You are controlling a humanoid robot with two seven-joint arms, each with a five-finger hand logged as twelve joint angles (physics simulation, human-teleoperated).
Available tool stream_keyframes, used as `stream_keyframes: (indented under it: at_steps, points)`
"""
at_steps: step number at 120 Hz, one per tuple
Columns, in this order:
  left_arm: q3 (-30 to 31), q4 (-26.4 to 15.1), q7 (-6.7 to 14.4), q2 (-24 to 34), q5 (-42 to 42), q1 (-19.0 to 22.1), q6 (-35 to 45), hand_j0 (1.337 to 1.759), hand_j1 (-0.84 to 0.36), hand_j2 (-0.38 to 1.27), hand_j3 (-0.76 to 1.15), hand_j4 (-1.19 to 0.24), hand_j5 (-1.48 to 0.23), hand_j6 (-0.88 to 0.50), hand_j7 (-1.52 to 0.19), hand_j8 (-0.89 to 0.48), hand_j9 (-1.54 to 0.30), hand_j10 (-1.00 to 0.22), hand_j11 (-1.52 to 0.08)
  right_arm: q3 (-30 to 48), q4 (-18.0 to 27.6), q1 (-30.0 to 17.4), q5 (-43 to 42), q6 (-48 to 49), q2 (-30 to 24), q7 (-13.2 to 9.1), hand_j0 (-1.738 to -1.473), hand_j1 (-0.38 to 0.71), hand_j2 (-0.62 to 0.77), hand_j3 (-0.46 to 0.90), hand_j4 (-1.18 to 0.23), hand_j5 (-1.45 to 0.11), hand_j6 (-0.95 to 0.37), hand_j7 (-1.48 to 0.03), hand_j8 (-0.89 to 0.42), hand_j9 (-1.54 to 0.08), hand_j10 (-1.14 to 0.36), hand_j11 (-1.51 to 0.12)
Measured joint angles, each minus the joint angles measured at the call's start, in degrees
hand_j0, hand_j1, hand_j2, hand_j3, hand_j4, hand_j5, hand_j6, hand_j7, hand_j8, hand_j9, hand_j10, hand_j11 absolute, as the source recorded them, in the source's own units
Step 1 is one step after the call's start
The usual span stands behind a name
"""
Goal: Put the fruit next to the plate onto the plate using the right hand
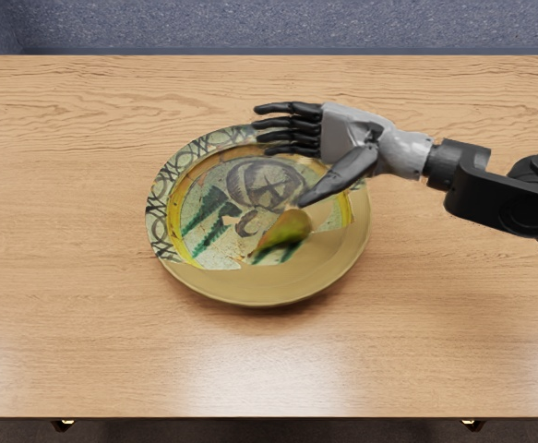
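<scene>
While the fruit [285,229] lies on the plate [161,201], the right hand [331,138] hovers above — fingers spread, empty.

Open tabletop [75,314] surrounds plate [278,288]

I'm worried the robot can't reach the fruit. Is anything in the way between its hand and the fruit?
No, nothing visible is in the way. The right hand is open above the plate, thumb pointing at the yellow-green fruit close below it. The fruit already lies inside the plate.
</scene>
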Motion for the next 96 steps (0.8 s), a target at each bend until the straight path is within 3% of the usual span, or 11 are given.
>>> stream_keyframes:
  at_steps: [27, 70, 96]
  points:
    - [0.0, 0.0, 0.0, 0.0, 0.0, 0.0, 0.0, 1.658, 0.35, 0.0, 0.0, 0.0, 0.0, 0.0, 0.0, 0.0, 0.0, 0.0, 0.0, -0.2, 1.3, -2.0, 6.1, 1.6, -8.1, 0.0, -1.658, -0.25, -0.01, 0.0, -0.09, -0.12, -0.09, -0.12, -0.08, -0.12, -0.08, -0.12]
    - [0.0, -0.1, 0.0, 0.0, 0.0, -0.1, 0.0, 1.658, 0.35, 0.0, 0.0, 0.0, 0.0, 0.0, 0.0, 0.0, 0.0, 0.0, 0.0, -0.4, 5.0, -7.2, 10.2, 1.8, -21.2, 0.1, -1.658, -0.3, -0.01, 0.0, -0.05, -0.06, -0.05, -0.06, -0.04, -0.06, -0.04, -0.06]
    - [0.0, -0.2, 0.0, 0.0, 0.0, -0.5, 0.0, 1.658, 0.35, 0.0, 0.0, 0.0, 0.0, 0.0, 0.0, 0.0, 0.0, 0.0, 0.0, -0.4, 4.8, -8.8, 10.9, 1.8, -23.8, 0.1, -1.658, -0.3, 0.0, 0.0, -0.04, -0.05, -0.04, -0.05, -0.04, -0.05, -0.04, -0.05]
